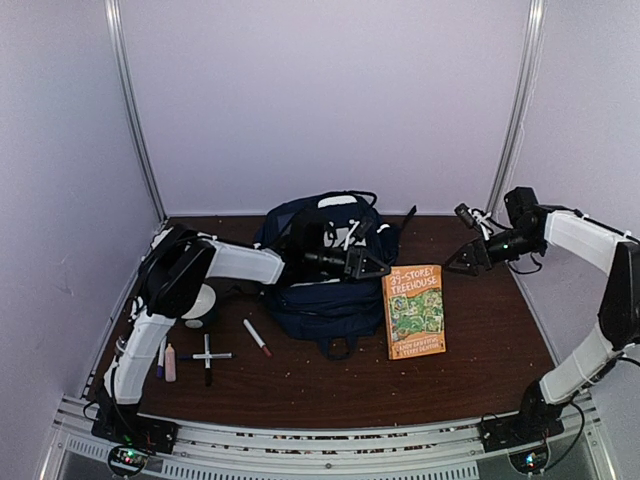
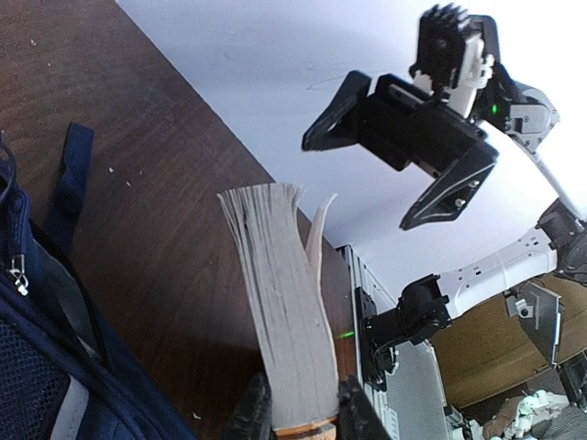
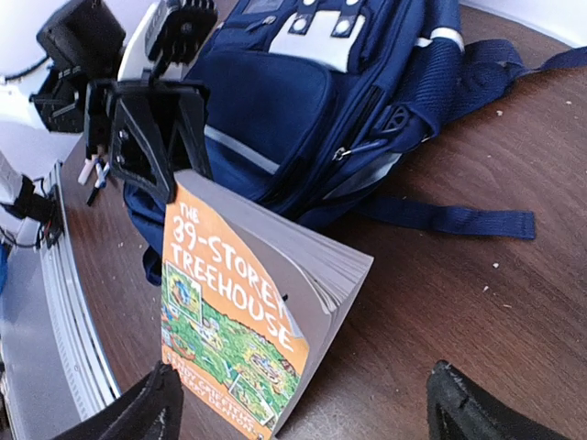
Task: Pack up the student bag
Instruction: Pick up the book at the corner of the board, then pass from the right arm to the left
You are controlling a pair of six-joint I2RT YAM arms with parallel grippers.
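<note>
My left end effector (image 1: 369, 263) is clamped narrow on one edge of the paperback, "The 39-Storey Treehouse" (image 1: 413, 312); my right end effector (image 1: 465, 258) hangs wide apart in the air to the right of the book, holding nothing. The student bag (image 1: 325, 265) lies at the middle back of the worktop (image 1: 470, 375), just left of the book, with my left forearm reaching across it; one dark strap (image 3: 459, 220) trails flat over the wood beside the book.

The book hangs tilted from that single pinch, its pages fanning loose at the far edge; I cannot tell whether its lower corner touches the worktop. I judge the main risk to be the soft paperback pivoting or sliding out of so small a hold as I swing it toward the bag. The splayed pages could catch on a zip or on the fabric lip; I cannot see whether the main compartment stands open, so I might push against closed cloth and shove the bag away. My two end effectors are near each other, so a careless move could knock them together.

The worktop is dark brown wood grain, flecked with pale crumbs; a red-capped marker (image 1: 257, 337) and some pens (image 1: 207, 357) lie at the near left. Pale lilac walls with metal posts close in the cell.
</note>
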